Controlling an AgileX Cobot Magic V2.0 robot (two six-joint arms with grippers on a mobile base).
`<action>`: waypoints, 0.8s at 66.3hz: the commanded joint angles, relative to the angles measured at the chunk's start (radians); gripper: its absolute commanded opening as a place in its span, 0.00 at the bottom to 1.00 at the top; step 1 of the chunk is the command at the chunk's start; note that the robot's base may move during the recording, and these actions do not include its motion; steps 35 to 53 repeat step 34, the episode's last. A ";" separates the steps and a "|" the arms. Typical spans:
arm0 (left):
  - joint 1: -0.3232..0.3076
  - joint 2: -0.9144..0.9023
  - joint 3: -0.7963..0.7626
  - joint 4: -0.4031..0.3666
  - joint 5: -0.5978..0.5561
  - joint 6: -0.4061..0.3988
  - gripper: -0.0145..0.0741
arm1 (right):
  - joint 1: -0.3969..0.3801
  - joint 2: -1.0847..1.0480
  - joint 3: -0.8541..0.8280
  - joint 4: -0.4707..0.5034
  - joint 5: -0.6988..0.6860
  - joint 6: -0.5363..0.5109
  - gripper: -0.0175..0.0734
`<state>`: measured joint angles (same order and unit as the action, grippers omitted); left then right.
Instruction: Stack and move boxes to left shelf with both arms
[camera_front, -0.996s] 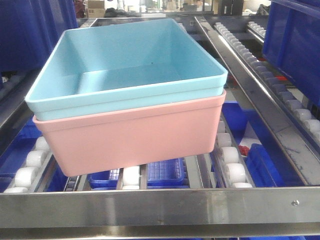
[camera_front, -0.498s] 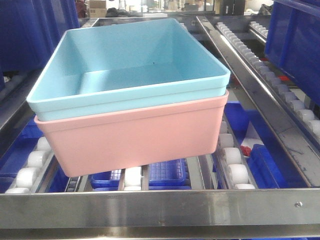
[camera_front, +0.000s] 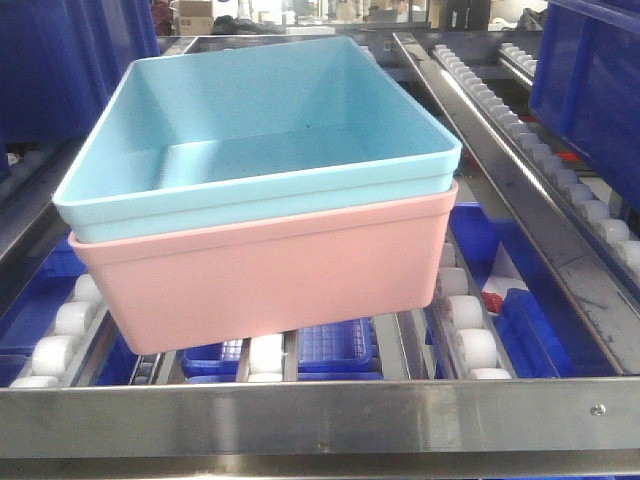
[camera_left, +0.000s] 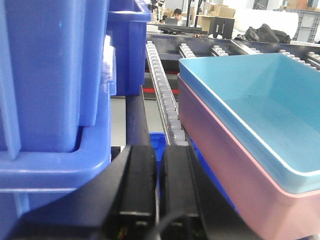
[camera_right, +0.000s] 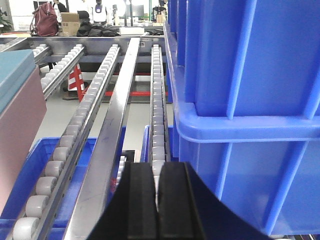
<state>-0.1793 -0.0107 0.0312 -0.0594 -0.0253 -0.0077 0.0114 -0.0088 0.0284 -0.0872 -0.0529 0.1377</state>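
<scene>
My blue box sits nested in the pink box on the shelf rollers, frame centre. Left gripper and right gripper: fingers pressed together, empty, beside the stack.

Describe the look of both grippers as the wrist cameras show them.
Both are black. The left gripper has two broad matte fingers with smooth rounded tops, a thin dark cable looping beneath them and a small coloured spot at the base. The right gripper has two flat, squared fingers. No markings show on either.
</scene>
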 joint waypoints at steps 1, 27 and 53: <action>0.001 -0.014 0.029 -0.009 -0.090 0.000 0.17 | -0.007 -0.022 -0.018 -0.008 -0.084 -0.013 0.25; 0.001 -0.014 0.029 -0.009 -0.090 0.000 0.17 | -0.007 -0.022 -0.018 -0.008 -0.084 -0.013 0.25; 0.001 -0.014 0.029 -0.009 -0.090 0.000 0.17 | -0.007 -0.022 -0.018 -0.008 -0.084 -0.013 0.25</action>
